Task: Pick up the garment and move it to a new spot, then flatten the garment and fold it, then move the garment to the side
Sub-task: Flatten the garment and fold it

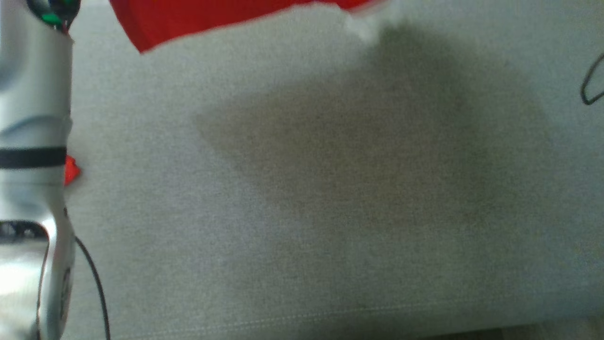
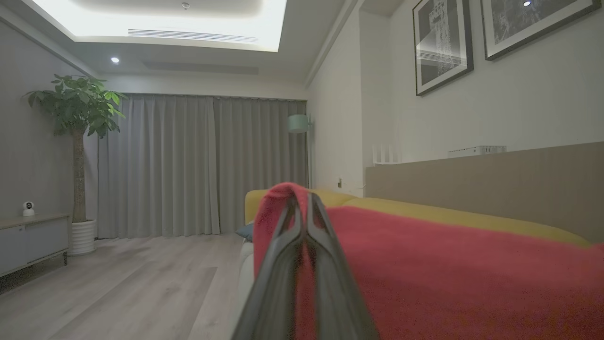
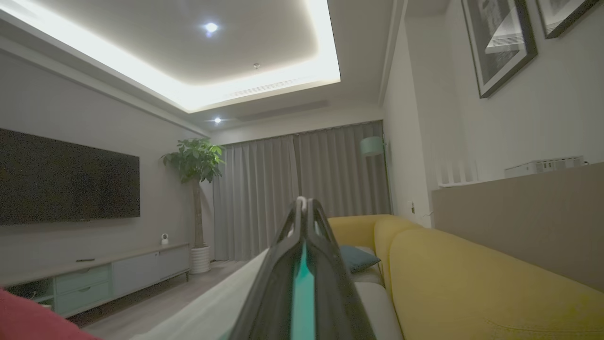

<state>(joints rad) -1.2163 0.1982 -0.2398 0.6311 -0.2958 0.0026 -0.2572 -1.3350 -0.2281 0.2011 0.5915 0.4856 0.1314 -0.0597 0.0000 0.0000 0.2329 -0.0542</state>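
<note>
The garment (image 2: 448, 274) is red cloth. In the left wrist view it drapes over the tips of my left gripper (image 2: 302, 198), which is shut on a fold of it, and it spreads right along the sofa back. In the head view the garment (image 1: 198, 19) hangs in from the top edge above the grey seat, and a small red scrap shows beside my pale left forearm (image 1: 33, 141). My right gripper (image 3: 306, 202) is shut with its fingertips pressed together and a thin white edge of cloth visible between them. A corner of the garment (image 3: 28, 321) shows at that view's lower left.
The grey sofa seat (image 1: 330, 212) spreads below, under a broad shadow. The yellow sofa back (image 3: 472, 278) runs along the right, with a blue pillow (image 3: 358, 257) on the seat. A black cable (image 1: 590, 85) loops at the right edge. Wooden floor (image 2: 118, 293), a potted plant and a TV cabinet lie beyond.
</note>
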